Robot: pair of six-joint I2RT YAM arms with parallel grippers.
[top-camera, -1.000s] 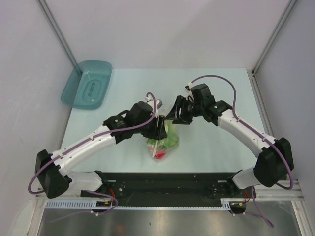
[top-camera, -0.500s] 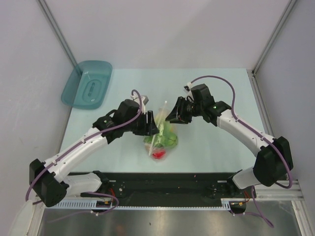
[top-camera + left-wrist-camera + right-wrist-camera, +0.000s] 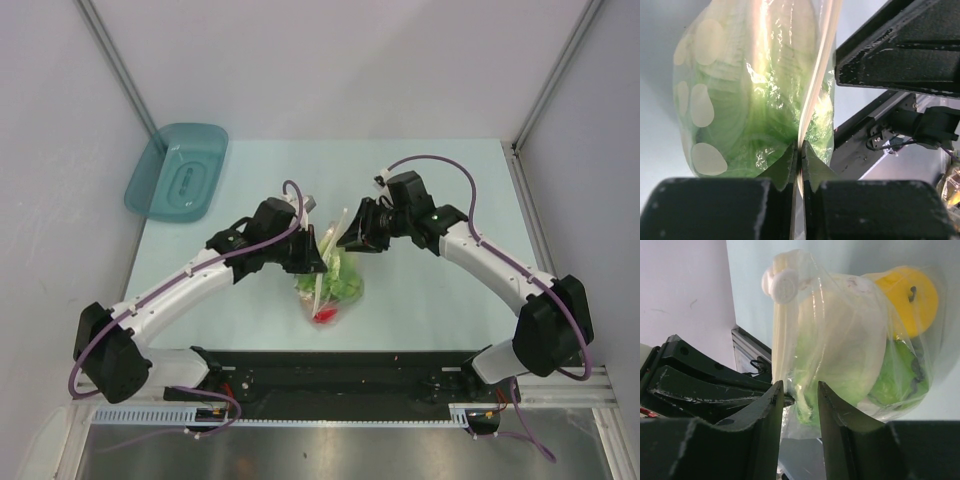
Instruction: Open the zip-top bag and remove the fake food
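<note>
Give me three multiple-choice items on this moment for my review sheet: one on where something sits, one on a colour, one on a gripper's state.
1. Where is the teal tray?
A. At the far left corner of the table
B. Between the two grippers
C. At the near right corner

2. What colour is the round fruit inside the zip-top bag?
A. Blue
B. Yellow
C. Black

3. How is the left gripper?
A. Wide open above the tray
B. Open, clear of the bag
C. Shut on the bag's edge

Key:
1 A: the top view shows it at the far left.
2 B: the right wrist view shows it yellow through the clear plastic.
3 C: the left wrist view shows its jaws pressed together on the thin plastic edge.
</note>
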